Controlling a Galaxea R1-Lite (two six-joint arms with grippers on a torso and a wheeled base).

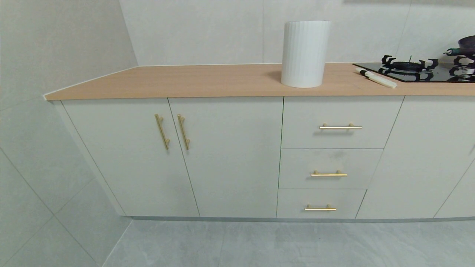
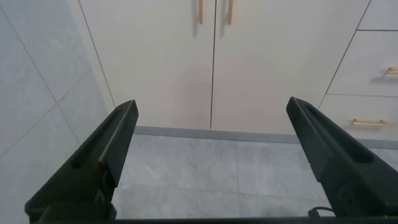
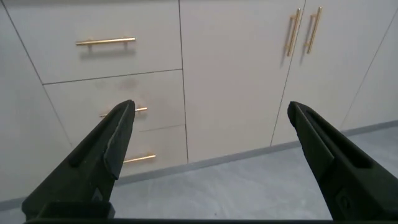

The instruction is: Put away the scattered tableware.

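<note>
A long white utensil with a dark end lies on the wooden countertop, at the front left corner of the black hob. To its left stands a tall white ribbed container, upright on the counter. My left gripper is open and holds nothing, well above the floor in front of the double cabinet doors. My right gripper is open as well, nothing between its fingers, and faces the stack of drawers.
Below the counter are two doors with gold handles and three drawers with gold bar handles. A dark pot sits on the hob at the far right. A tiled wall closes the left side. Grey floor lies in front.
</note>
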